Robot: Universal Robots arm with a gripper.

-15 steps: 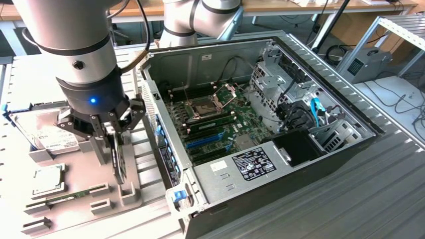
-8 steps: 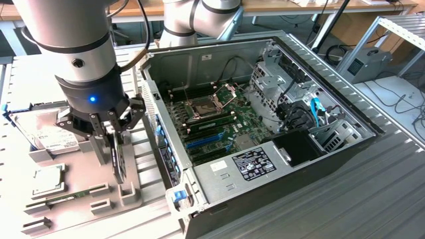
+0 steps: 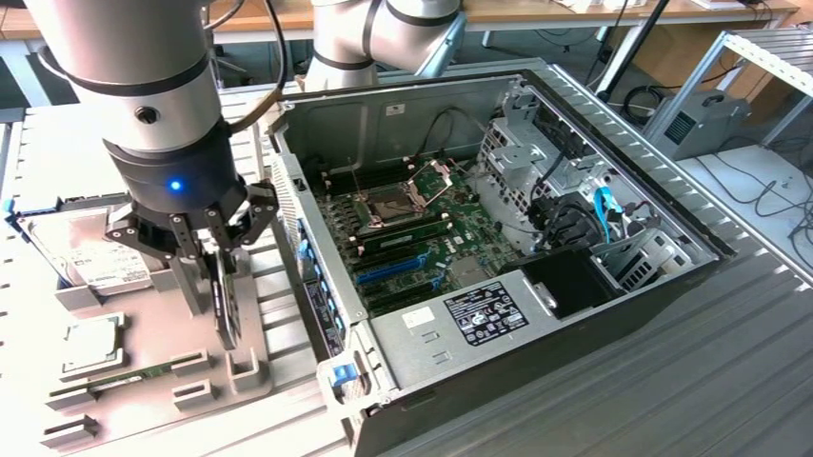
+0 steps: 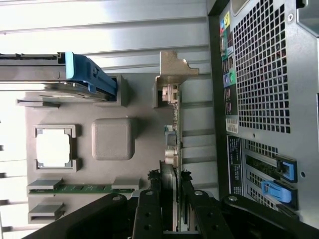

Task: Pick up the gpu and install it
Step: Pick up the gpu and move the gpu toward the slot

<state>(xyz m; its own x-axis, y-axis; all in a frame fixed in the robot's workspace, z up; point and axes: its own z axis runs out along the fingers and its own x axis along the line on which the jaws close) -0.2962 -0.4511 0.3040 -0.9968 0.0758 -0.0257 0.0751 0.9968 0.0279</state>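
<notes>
My claw (image 3: pixel 216 249) (image 4: pixel 170 196) is clamped across the gpu (image 3: pixel 228 309) (image 4: pixel 172 94), which hangs on edge above the grey tray (image 3: pixel 159 328) just beside the open computer case (image 3: pixel 381 114). The tray holds a hard drive (image 3: pixel 89 257), processor (image 3: pixel 91 338) and memory stick (image 3: pixel 128 376). The gpu shows edge-on: thin card, black cooler, silver bracket.

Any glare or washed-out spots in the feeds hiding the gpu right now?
Wrist view: the processor chip is washed out white, the gpu evenly lit and readable. Exterior view: no glare; the computer case interior is dim but legible.
</notes>
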